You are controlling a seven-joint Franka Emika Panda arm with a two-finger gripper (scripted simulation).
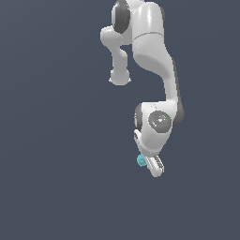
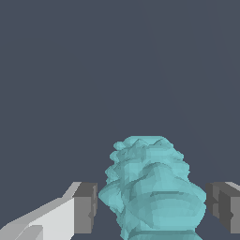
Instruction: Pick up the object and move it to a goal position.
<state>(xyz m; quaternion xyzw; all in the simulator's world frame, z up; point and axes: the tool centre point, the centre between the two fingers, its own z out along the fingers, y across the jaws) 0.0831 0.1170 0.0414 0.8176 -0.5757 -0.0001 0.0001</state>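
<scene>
The gripper [image 2: 149, 206] stands apart, straddling the ball [image 2: 152, 190] without touching. The ball looks light, stiff and bumpy; squeezing across its widest middle should hold.

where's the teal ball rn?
In the exterior view the teal ball sits at the end effector, on its left side. In the wrist view it lies between the fingers, gaps visible.

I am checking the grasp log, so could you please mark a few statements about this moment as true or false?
1. The ball is teal. True.
2. The ball lies between the fingers of the tool. True.
3. The fingers press on the ball. False: a gap shows on each side in the wrist view.
4. The ball's surface is smooth. False: it is bumpy.
5. Two arms are in view. False: one arm.
</scene>
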